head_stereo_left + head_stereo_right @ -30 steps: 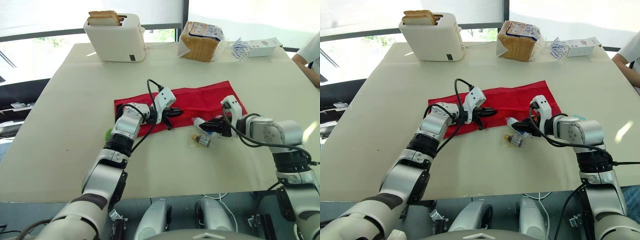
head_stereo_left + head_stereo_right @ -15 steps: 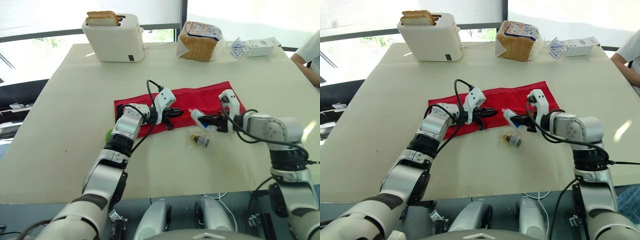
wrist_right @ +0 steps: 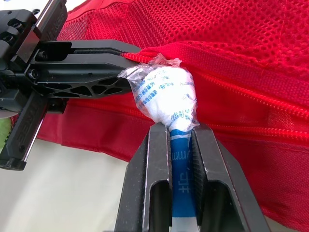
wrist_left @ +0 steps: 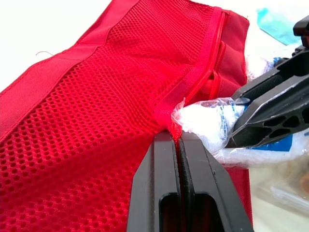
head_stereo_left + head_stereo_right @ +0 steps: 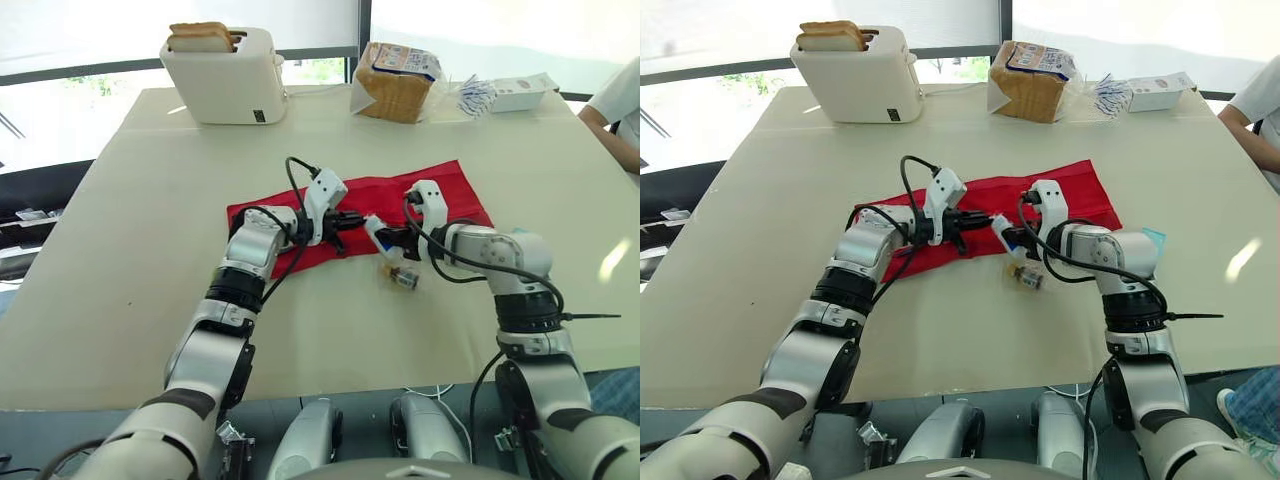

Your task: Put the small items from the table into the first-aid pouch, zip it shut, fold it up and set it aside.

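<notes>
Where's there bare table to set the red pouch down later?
Widest bare stretch: the beige table on the robot's left, from the white toaster down to the near edge. Also bare right of the red mesh pouch. Crowded: the far edge, with toaster, bagged bread loaf and white box, and the pouch's front, where left gripper and right gripper meet.

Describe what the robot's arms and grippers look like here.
The left arm and right arm are jointed silver-grey segments with black ribbed bands near the wrists. Each wrist carries a white boxy housing and a looping black cable. The left gripper and right gripper each have two flat black fingers with truss-like cut-outs.
</notes>
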